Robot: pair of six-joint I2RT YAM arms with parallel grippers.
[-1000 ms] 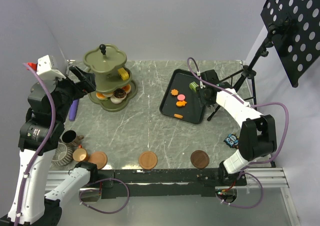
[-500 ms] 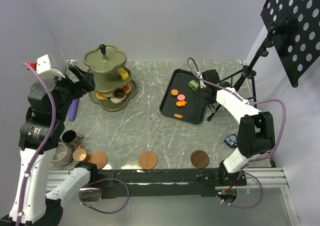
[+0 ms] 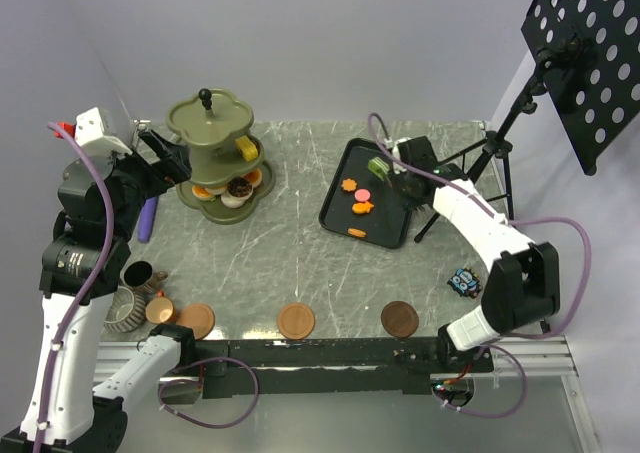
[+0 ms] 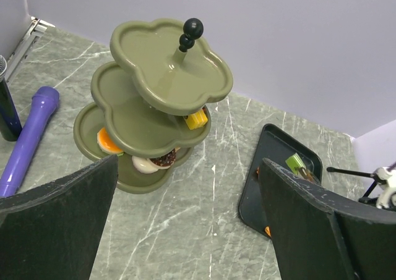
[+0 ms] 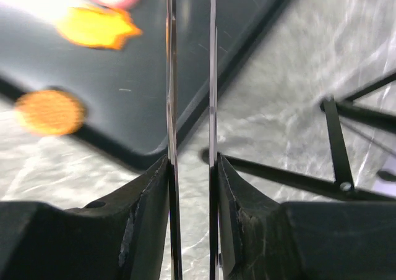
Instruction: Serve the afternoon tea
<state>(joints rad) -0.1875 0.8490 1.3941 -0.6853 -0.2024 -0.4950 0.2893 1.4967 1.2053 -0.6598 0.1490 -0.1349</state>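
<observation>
Pinched in thin metal tongs [image 5: 170,76]: small green pastry [image 3: 378,164], over the 12 o'clock corner of the black rectangular tray [image 3: 340,168], at 2 o'clock on the marbled grey bench [image 3: 300,243]. Clamped on those tongs: right tool [image 5: 190,169]. Lying in the tray: orange pastries [image 3: 362,209], one pink pastry [image 3: 363,195]. At 10 o'clock: olive-green three-tier stand [image 3: 210,123], carrying more pastries. Beside it at 9 o'clock: left tool [image 4: 189,162], spread wide, holding nothing. At 8 o'clock: three small cups [image 3: 140,273]. Along the 6 o'clock edge: brown saucers [image 3: 296,321].
</observation>
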